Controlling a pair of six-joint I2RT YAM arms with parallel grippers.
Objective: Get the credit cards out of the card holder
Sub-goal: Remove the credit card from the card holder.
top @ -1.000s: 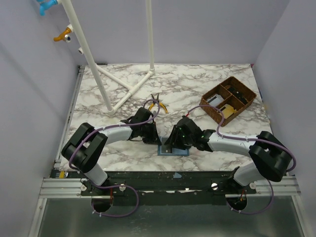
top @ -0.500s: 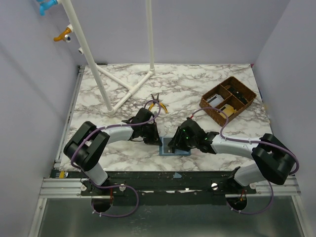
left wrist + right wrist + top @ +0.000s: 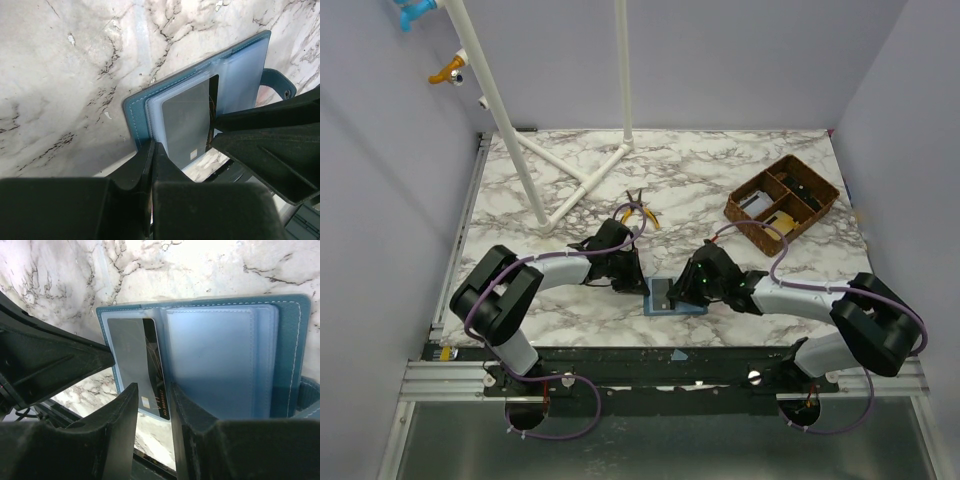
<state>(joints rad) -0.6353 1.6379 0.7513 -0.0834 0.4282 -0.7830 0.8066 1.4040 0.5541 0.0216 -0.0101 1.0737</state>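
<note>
**Two claws on one open card holder**

Both of my arms reach in toward the lower middle of the top view. There the card holder [image 3: 676,306] lies opened flat on the marble surface [image 3: 720,175], close to the near edge.

My left claw [image 3: 151,147] is closed, its two fingers pressed together with only a seam between them. In my left wrist view its tip sits at the lower edge of the holder's blue cover, near the corner. I cannot tell whether it presses down on the cover.

My right claw [image 3: 153,389] has its fingers parted by a narrow gap. In my right wrist view that gap sits over the lower end of a grey card [image 3: 129,347] with a dark stripe along its right side. The card lies on the left half of the holder, over a clear sleeve, with its lower end within the holder's blue edge. I cannot tell whether my fingers touch it. The right half shows a stack of pale blue sleeves, and a blue tab [image 3: 311,395] sticks out at the lower right.

At the upper right of the top view stands a brown compartment tray [image 3: 817,205]. Pliers [image 3: 638,213] with yellow handles lie just above my left arm. A white pipe frame [image 3: 582,182] stands at the upper left.
</note>
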